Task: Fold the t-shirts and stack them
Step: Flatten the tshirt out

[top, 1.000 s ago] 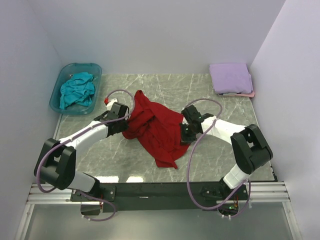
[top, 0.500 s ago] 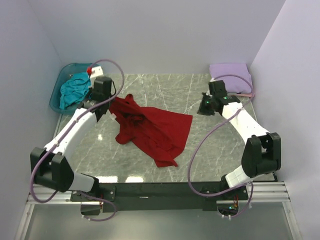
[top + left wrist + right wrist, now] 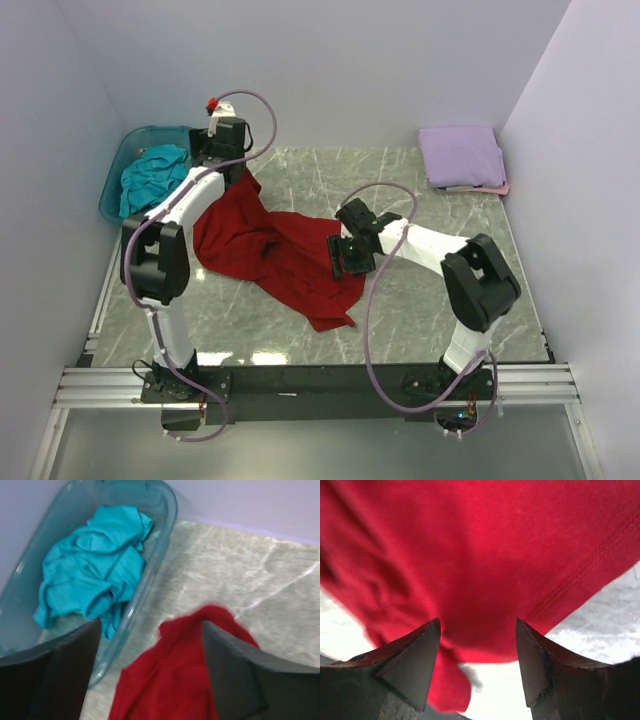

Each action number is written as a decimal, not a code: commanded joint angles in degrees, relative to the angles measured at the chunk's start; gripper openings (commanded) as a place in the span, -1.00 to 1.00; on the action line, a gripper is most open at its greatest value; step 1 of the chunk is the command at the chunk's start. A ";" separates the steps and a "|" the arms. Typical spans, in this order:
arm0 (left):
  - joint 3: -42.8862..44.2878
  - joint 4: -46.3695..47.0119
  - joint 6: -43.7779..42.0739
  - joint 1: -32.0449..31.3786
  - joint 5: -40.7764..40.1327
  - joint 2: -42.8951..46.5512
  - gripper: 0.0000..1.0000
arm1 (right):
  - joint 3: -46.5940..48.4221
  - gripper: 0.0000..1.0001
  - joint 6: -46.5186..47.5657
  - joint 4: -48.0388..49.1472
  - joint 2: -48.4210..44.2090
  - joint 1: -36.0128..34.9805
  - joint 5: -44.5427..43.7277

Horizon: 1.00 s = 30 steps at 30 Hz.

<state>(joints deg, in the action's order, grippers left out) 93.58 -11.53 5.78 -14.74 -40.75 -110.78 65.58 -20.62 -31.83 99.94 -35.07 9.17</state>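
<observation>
Since half a second before, the right gripper had swung back from the far-right stack to the deep red t-shirt, and the left gripper had reached farther toward the back wall. The right one hung with its jaws apart over the shirt's stitched hem. The left, also spread and holding nothing, hovered above the shirt's far-left tip, just beside the tub where the teal t-shirt lay bunched. The red shirt lay rumpled mid-table. The lavender t-shirt sat folded on the pale pink t-shirt. The step looked like flattening. Next, both grippers would need to close on opposite edges and draw the cloth taut.
</observation>
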 commanded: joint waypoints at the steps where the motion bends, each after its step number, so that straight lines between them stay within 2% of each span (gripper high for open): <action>1: 1.18 -4.28 8.35 0.06 1.36 7.41 0.80 | 3.85 0.34 1.55 -0.42 2.44 -0.26 -1.79; 3: -3.74 -6.30 12.91 0.06 4.44 12.59 0.89 | 5.25 0.27 2.42 -1.12 4.47 -0.26 -2.31; 5: -9.34 -9.73 16.09 0.06 8.57 18.02 0.90 | 6.13 0.07 3.48 -1.82 6.04 -0.35 -2.66; 6: -11.47 -10.35 18.02 0.06 9.54 19.97 0.91 | 6.40 -0.09 4.35 -2.61 6.40 -0.26 -4.41; 7: -13.67 -11.57 18.91 0.06 12.42 21.99 0.91 | 6.66 -0.51 4.71 -3.14 6.67 0.00 -5.81; 10: -22.54 -13.33 21.46 -0.02 18.05 29.46 0.93 | 7.02 -0.98 4.63 -3.94 6.15 4.20 -11.08; 11: -26.57 -14.04 22.51 -0.02 19.82 32.79 0.93 | 7.19 -1.00 4.02 -3.94 5.53 5.96 -12.23; 12: -28.78 -14.74 25.39 -0.02 21.31 34.48 0.93 | 7.45 -1.00 2.53 -4.28 5.09 10.42 -13.38; 15: -38.36 -14.49 32.24 -0.37 29.48 41.07 0.92 | 7.89 -0.99 0.67 -2.89 3.16 15.90 -13.74; 18: -47.85 -12.30 39.97 -2.83 33.80 46.61 0.91 | 9.82 -0.60 0.76 -3.23 2.98 18.37 -14.00; 19: -49.88 -11.51 42.10 -4.58 34.16 47.93 0.91 | 9.92 -0.35 0.58 -2.97 2.72 18.20 -14.09; 23: -59.01 -6.41 54.31 -9.06 38.11 53.65 0.87 | 3.88 0.09 -0.73 1.24 -3.59 17.32 -9.00; 24: -60.34 -2.57 59.90 -10.29 38.38 54.35 0.88 | 2.46 0.20 -0.91 2.90 -4.83 17.05 -7.17; 30: -66.60 10.02 76.80 -19.70 32.77 54.01 0.99 | -9.93 0.25 -3.98 10.11 -15.29 16.88 1.18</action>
<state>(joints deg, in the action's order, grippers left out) 28.08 -12.53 69.08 -31.90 -5.93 -56.16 59.99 -22.02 -27.20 89.54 -18.48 4.97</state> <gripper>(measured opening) 0.991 0.624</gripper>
